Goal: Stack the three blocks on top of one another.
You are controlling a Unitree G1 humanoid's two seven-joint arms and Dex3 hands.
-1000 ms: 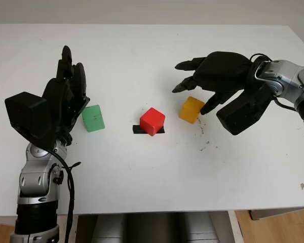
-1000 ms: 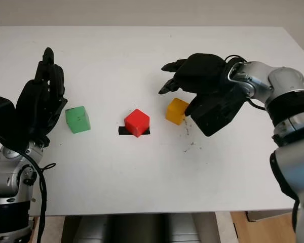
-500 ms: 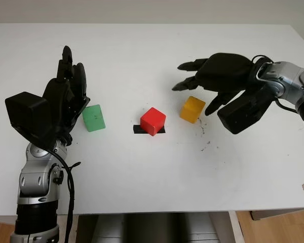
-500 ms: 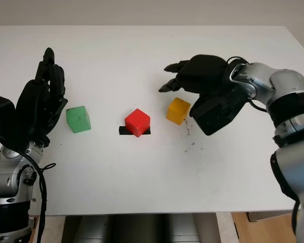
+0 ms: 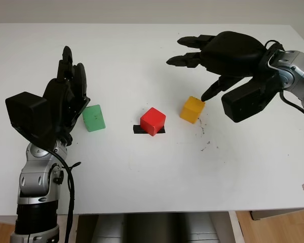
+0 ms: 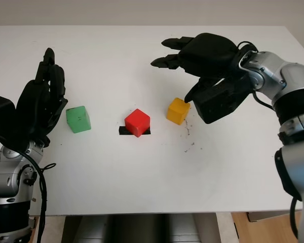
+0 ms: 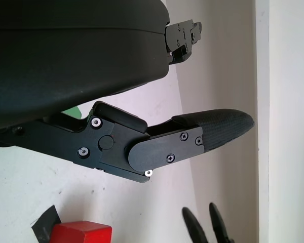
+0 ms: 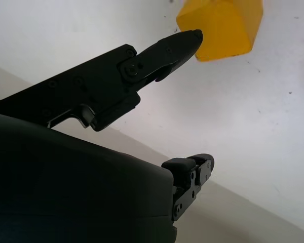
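Three blocks lie apart in a row on the white table (image 5: 152, 167): a green block (image 5: 93, 118) at the left, a red block (image 5: 153, 121) on a strip of black tape (image 5: 138, 129) in the middle, and a yellow block (image 5: 192, 110) to its right. My right hand (image 5: 198, 66) hovers open above and just right of the yellow block, its thumb tip close to the block's top corner (image 8: 220, 28). My left hand (image 5: 66, 96) stands open just left of the green block, holding nothing.
Small dark scuff marks (image 5: 205, 144) lie on the table right of the yellow block. A speck (image 5: 302, 186) lies near the right front edge. The table's front edge runs along the bottom of the head views.
My right hand has lifted and moved back from the yellow block, its fingers now higher above the table. The blocks and the left hand have not moved.
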